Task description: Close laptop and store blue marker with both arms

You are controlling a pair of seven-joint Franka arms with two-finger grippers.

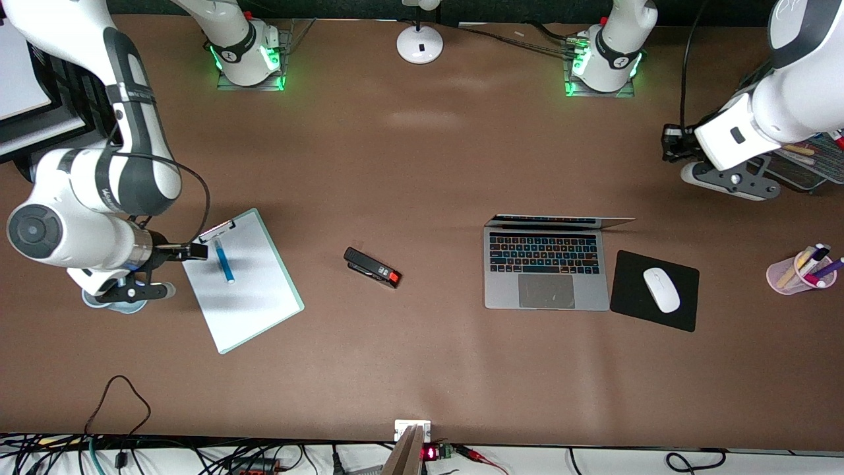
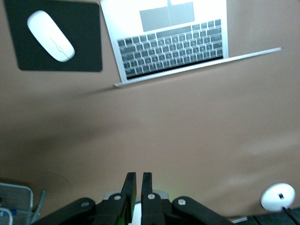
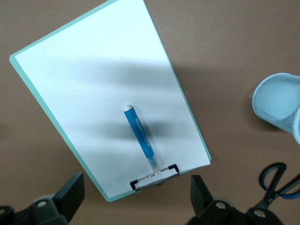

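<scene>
The laptop [image 1: 546, 270] lies open on the table, its thin lid raised and its keys lit. It also shows in the left wrist view [image 2: 168, 42]. The blue marker [image 1: 224, 261] lies on a white clipboard [image 1: 250, 290] toward the right arm's end. My right gripper [image 1: 191, 251] is open and empty over the clipboard's clip end. In the right wrist view the marker [image 3: 139, 136] lies on the paper between my wide-open fingers [image 3: 70, 193]. My left gripper [image 1: 671, 142] is slightly open and empty, up over bare table; its fingers [image 2: 131, 183] show a narrow gap.
A black and red stapler [image 1: 372, 267] lies between clipboard and laptop. A black mouse mat [image 1: 633, 307] with a white mouse [image 1: 661, 289] is beside the laptop. A pink pen cup [image 1: 784, 276] and a mesh tray [image 1: 808, 168] stand at the left arm's end. A blue mesh cup [image 3: 276, 108] and scissors [image 3: 276, 183] lie by the clipboard.
</scene>
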